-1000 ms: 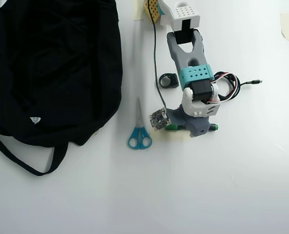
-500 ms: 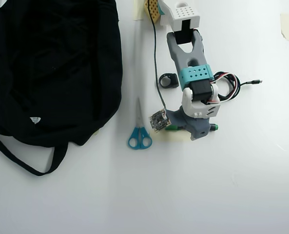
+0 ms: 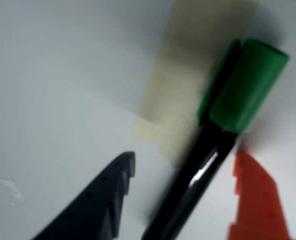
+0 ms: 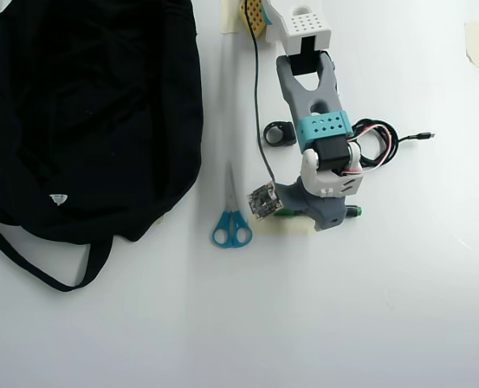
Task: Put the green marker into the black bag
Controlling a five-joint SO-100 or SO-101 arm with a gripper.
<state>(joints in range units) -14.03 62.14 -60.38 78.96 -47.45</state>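
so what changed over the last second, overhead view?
Barely anything. The arm shifted very slightly; its claw sits low over the green marker, jaws open on either side of the barrel and not closed on it. The marker lies on the table over a patch of tape. The black bag, scissors and small black ring stayed put.

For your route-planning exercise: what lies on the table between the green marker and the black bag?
In the overhead view, scissors lie between the green marker and the black bag.
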